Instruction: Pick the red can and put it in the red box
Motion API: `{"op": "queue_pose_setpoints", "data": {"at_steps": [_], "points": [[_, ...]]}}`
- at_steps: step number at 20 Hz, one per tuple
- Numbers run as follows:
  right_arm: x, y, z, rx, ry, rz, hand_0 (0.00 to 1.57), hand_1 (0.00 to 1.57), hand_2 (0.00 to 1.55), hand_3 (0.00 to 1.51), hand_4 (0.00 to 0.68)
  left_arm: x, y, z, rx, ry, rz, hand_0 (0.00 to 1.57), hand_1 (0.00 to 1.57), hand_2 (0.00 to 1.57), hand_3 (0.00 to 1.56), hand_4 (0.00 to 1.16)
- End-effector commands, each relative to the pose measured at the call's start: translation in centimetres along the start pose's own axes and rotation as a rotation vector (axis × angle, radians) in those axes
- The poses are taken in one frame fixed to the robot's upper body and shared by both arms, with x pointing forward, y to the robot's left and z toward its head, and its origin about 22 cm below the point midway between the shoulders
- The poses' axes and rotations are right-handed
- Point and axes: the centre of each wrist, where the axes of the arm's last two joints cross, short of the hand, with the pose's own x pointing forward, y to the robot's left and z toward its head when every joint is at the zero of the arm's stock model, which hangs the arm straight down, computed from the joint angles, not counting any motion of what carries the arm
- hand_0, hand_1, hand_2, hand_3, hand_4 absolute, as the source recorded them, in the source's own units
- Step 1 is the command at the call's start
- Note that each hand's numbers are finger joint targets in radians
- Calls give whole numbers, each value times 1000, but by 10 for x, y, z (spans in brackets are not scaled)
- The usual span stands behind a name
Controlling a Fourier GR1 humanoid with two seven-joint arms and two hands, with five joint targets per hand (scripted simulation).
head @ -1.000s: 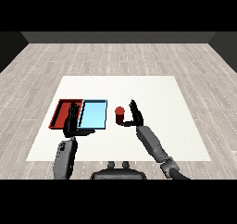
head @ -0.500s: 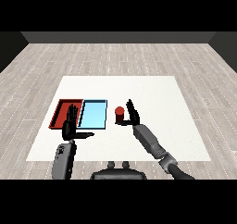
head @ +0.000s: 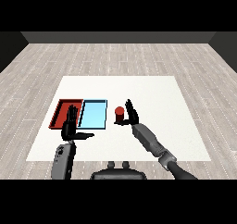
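The red can [head: 119,111] stands upright on the white table [head: 157,98], just right of the light blue tray [head: 94,115]. The red tray [head: 60,113] lies left of the blue one. My right hand [head: 131,115] is right beside the can on its right side, fingers pointing up and straight, thumb reaching under the can's near side; it is open and not curled round the can. My left hand [head: 70,127] hovers over the near edge of the red tray, open, fingers up and thumb stretched to the right.
Both trays lie side by side at the table's left middle and hold nothing. Bare white table spreads to the right of and beyond the can. Grey wooden floor surrounds the table.
My right hand has slid left, closing the gap to the can. The can has stayed where it was; the left hand has drifted slightly nearer and left.
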Motion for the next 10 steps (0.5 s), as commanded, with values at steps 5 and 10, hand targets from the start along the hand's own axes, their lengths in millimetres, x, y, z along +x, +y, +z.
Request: {"op": "queue_pose_setpoints", "data": {"at_steps": [5,10], "points": [[2,17,8,43,-3,-36,0,0,0,0,0,6,1,-25,4,9,7,0,0,0,0,0],[3,31,3,51,17,-42,0,0,0,0,0,-6,13,4,11,4,-10,0,0,0,0,0]]}}
